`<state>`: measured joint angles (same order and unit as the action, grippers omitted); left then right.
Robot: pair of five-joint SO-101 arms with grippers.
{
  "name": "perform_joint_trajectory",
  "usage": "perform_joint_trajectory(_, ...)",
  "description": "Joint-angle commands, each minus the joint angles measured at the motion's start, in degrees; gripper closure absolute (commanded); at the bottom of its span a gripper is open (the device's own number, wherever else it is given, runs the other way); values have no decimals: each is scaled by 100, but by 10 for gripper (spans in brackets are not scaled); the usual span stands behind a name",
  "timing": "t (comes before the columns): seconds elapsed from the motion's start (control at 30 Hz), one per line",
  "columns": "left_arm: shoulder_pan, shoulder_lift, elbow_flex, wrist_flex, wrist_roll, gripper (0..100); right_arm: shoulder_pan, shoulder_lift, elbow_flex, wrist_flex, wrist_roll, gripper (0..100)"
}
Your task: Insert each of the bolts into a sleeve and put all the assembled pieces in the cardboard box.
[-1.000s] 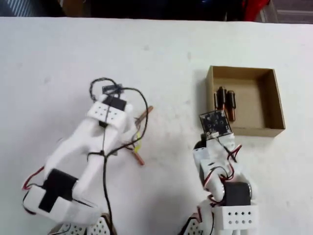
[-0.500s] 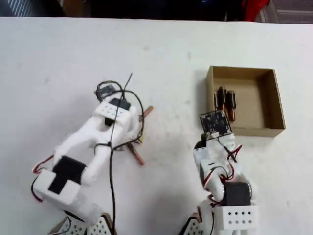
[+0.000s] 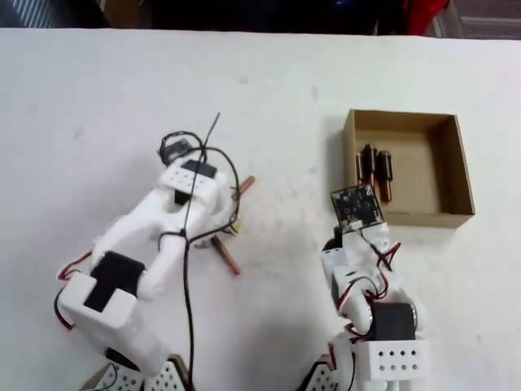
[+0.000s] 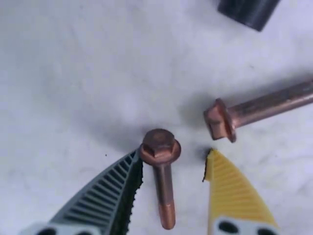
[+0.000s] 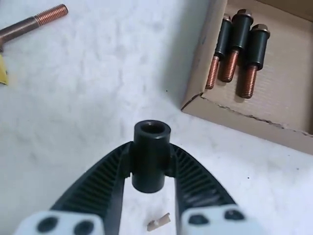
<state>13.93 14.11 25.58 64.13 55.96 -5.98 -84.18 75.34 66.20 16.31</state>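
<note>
Cardboard box (image 3: 462,167) at right, high view, holds assembled pieces (image 3: 374,171); left wrist view: left gripper (image 4: 173,157) wide open astride bolt (image 4: 163,181), second bolt (image 4: 264,108) just beside, closing may snag both; right wrist view: right gripper (image 5: 150,148) clamped on sleeve (image 5: 151,131).

White, faintly smudged table (image 3: 269,73) under even light, a dark strip of room (image 3: 244,12) beyond its far edge

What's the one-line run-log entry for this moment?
left gripper open, bolt between fingers | right gripper shut on sleeve | cardboard box holds three assembled pieces | second bolt loose nearby
</note>
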Motion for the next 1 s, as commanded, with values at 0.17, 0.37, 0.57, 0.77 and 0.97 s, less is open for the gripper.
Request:
perform_joint_trajectory(0.17, -822, 321, -246, -229, 70, 760, 31, -66, -53, -110, -9, 981)
perform_joint_trajectory(0.37, -927, 321, -264, 44, 44, 902, 31, -66, -53, -110, -9, 981)
perform_joint_trajectory(0.57, -936, 330, -255, 44, 35, 967, 31, -66, -44, -110, -9, 981)
perform_joint_trajectory(0.77, -919, 330, -255, 79, -53, 974, 31, -66, -44, -110, -9, 981)
perform_joint_trajectory(0.97, -927, 312, -299, 88, -1011, 973, 31, -66, -44, -110, -9, 981)
